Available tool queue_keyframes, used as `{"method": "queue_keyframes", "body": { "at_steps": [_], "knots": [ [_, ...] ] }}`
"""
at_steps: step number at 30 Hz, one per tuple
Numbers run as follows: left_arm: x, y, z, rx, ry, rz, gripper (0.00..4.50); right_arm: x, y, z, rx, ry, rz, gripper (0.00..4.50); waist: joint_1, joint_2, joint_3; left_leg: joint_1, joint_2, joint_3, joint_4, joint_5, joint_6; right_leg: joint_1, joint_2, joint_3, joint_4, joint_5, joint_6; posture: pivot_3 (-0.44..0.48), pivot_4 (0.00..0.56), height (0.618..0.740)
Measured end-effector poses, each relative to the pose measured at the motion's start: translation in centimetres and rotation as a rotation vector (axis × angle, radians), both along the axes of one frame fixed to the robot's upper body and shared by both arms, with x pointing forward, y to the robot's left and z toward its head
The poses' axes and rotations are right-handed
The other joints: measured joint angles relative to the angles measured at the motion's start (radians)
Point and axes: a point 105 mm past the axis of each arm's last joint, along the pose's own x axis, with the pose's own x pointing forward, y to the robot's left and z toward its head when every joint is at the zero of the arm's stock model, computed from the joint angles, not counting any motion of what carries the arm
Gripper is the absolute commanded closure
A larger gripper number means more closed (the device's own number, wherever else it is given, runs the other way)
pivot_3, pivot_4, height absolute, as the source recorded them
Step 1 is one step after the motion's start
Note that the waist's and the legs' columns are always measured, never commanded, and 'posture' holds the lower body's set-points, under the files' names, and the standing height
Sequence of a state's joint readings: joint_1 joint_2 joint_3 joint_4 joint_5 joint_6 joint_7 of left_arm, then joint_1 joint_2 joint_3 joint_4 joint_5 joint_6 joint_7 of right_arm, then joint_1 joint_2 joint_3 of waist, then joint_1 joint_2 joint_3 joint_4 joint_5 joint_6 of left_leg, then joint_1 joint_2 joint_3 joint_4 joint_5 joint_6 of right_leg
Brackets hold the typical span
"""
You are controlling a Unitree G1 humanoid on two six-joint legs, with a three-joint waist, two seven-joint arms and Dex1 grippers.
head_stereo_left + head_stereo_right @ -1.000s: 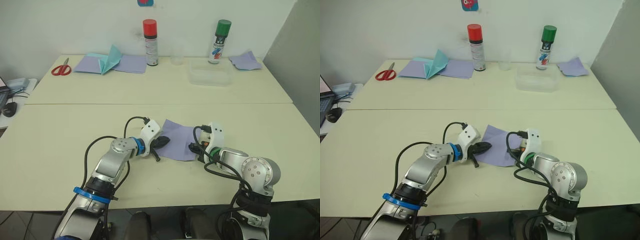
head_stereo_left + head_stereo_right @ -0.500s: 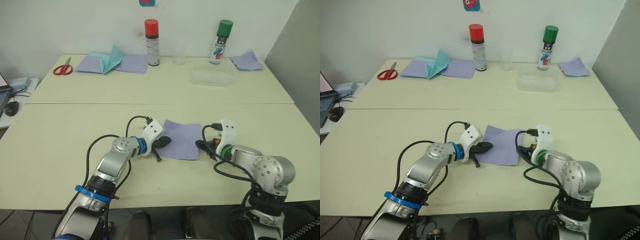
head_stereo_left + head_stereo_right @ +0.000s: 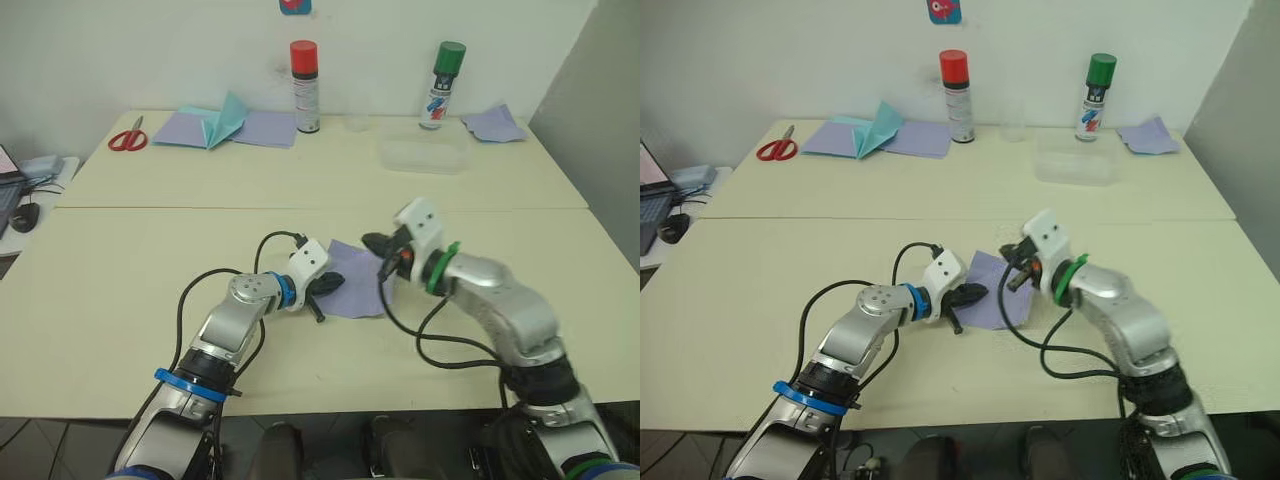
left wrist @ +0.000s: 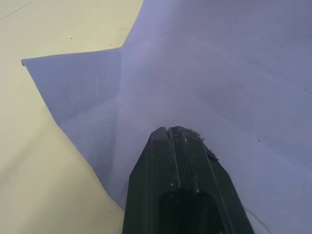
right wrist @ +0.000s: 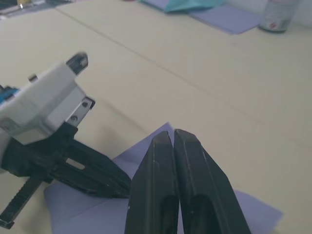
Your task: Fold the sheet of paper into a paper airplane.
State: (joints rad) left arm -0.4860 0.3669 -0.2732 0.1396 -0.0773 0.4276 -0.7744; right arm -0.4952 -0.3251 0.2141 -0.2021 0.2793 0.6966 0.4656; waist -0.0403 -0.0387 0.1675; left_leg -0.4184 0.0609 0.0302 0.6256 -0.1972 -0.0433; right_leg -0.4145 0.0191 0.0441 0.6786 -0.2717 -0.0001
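On the near table, just ahead of me, my left gripper (image 3: 330,283) is pressed flat on the near-left part of the sheet of paper (image 3: 358,280), its fingers (image 4: 181,161) closed together with nothing between them, pinning the sheet rather than pinching it. One corner flap is folded over, with a crease running from it.

What changed in the last second is on my right. My right gripper (image 3: 378,243) was low at the sheet's right edge; it has now lifted and swung across, hovering over the far right corner. Its fingers (image 5: 174,161) are closed on nothing, and the sheet lies flat below them. I read that as a release: the first folds are barely started and the airplane is a long way off. Next I would expect to need a fresh hold on an edge.

Farther back, on the far table (image 3: 330,170), stand a red-capped can (image 3: 303,85) and a green-capped can (image 3: 441,83), with scissors (image 3: 126,137) and teal paper (image 3: 225,115) to the left.
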Motion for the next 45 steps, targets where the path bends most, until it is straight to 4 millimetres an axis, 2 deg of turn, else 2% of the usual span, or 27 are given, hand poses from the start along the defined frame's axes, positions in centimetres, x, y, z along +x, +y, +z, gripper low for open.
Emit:
{"method": "queue_keyframes", "body": {
  "at_steps": [5,11,18,24,33,36,39,45],
  "knots": [
    [-0.1,-0.5,-0.1,-0.011,0.002,-0.011,4.5,0.7,0.3,-3.3,-0.065,0.06,-0.011,4.48,0.009,0.0,0.0,0.0,0.0,0.0,0.0,0.0,0.0,0.0,-0.003,0.0,0.0,0.0,0.0,0.0,0.15,0.74],
    [0.0,-0.3,-0.1,-0.005,-0.003,-0.009,4.5,-0.4,-1.3,-6.5,-0.152,0.125,-0.014,4.48,0.009,0.0,0.0,0.0,0.0,0.0,0.0,0.0,0.0,0.0,-0.002,0.0,0.0,0.0,0.0,0.0,0.15,0.74],
    [-0.2,0.5,-0.2,-0.006,-0.006,0.01,4.5,-0.9,-1.8,-6.7,-0.147,0.124,-0.026,4.48,0.007,0.0,0.0,0.003,0.001,0.0,0.0,0.0,0.0,0.001,0.0,0.0,0.001,0.0,0.0,0.0,0.15,0.74],
    [-0.2,0.8,-0.3,-0.057,0.002,0.032,4.5,-0.8,-1.1,-6.9,-0.11,0.118,-0.015,4.48,0.007,0.0,0.0,0.003,0.001,0.0,0.0,0.0,0.0,0.001,0.0,0.0,0.001,0.0,0.0,0.0,0.15,0.74],
    [0.2,0.2,-0.5,-0.134,-0.002,0.053,4.5,0.0,-1.0,-6.8,-0.098,0.114,0.002,4.48,0.008,0.0,0.0,0.002,0.0,0.0,0.001,0.0,0.0,0.002,-0.001,0.0,0.001,0.0,0.0,0.0,0.15,0.74],
    [0.2,-0.6,-0.6,-0.14,-0.011,0.039,4.5,0.1,-1.3,-6.7,-0.091,0.117,-0.002,4.48,0.011,0.0,0.0,0.002,0.0,0.0,0.001,0.0,0.0,0.002,-0.001,0.0,0.001,0.0,0.0,0.0,0.15,0.74],
    [0.2,-1.3,-0.7,-0.102,-0.037,0.005,4.5,0.4,-2.0,-6.2,-0.053,0.112,-0.032,3.89,0.012,0.0,0.0,0.002,-0.001,0.0,0.001,0.0,0.0,0.002,-0.001,0.0,0.001,0.0,0.0,0.0,0.15,0.74],
    [0.4,-1.8,-0.8,-0.059,-0.083,-0.035,4.5,1.3,-3.7,-4.9,0.012,0.06,-0.147,1.74,0.012,0.0,0.0,0.003,-0.001,-0.001,0.001,0.0,0.0,0.003,-0.002,-0.001,0.0,0.0,0.0,0.0,0.15,0.74]
  ]
}}
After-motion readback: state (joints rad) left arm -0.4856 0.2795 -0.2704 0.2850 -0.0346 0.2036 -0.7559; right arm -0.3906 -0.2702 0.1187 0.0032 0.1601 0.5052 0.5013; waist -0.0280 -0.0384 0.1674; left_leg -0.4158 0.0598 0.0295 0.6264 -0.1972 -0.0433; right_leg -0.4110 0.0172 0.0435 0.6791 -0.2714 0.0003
